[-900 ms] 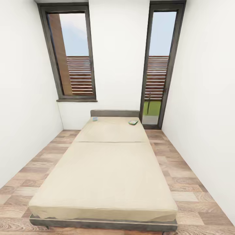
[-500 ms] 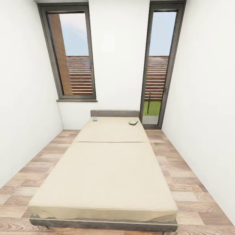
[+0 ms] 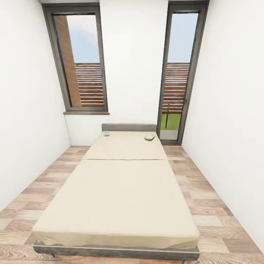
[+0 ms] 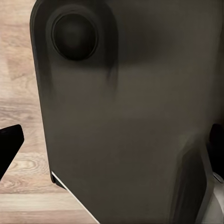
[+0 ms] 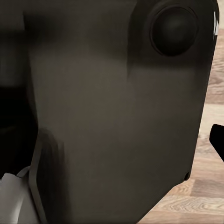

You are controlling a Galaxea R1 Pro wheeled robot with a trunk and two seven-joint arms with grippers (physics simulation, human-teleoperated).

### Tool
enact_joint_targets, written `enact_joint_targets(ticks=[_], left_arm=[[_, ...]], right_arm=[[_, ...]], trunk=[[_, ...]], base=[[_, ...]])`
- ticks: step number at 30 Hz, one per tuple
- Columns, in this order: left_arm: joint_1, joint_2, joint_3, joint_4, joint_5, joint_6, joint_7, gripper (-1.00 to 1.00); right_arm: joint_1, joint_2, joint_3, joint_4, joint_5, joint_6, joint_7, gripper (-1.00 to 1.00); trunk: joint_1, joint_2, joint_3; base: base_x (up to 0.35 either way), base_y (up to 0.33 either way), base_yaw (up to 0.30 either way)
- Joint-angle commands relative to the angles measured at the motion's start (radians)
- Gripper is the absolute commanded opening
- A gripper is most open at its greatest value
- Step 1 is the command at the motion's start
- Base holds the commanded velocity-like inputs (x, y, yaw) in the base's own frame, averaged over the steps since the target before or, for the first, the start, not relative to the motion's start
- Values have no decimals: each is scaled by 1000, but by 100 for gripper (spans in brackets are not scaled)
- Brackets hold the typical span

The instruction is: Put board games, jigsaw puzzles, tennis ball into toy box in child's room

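Bed (image 3: 121, 198) dead ahead, robot at its foot; two board games far up by headboard (image 3: 129, 127), blue one (image 3: 106, 134) left, green one (image 3: 149, 138) right. Pincer state: cannot tell, either arm. Best roll along right-hand floor (image 3: 205, 205), pull up beside green box before reaching

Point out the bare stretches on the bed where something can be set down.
The bed is bare from its foot edge up to the seam across the mattress. Beyond the seam, the strip before the headboard holds a blue board game at one corner and a green-white board game at the other; between them it is free.
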Motion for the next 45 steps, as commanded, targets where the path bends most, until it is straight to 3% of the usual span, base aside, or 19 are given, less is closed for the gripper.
enact_joint_targets(ticks=[1,10,21,45], left_arm=[[0,0,-1,0,0,0,0,100],[0,1,-4,0,-1,-2,0,100],[0,-2,0,0,-1,-48,1,100],[0,4,7,-1,6,-64,1,100]], right_arm=[[0,1,0,0,0,0,-1,100],[0,-2,-1,-5,-6,-2,-3,100],[-1,-36,-2,-8,-8,-14,-4,100],[0,-21,-6,-12,-12,-39,3,100]], trunk=[[0,0,-1],[0,0,-1],[-42,77,34],[-134,245,109]], base=[[0,0,0],[0,0,0],[0,0,0],[0,0,0]])
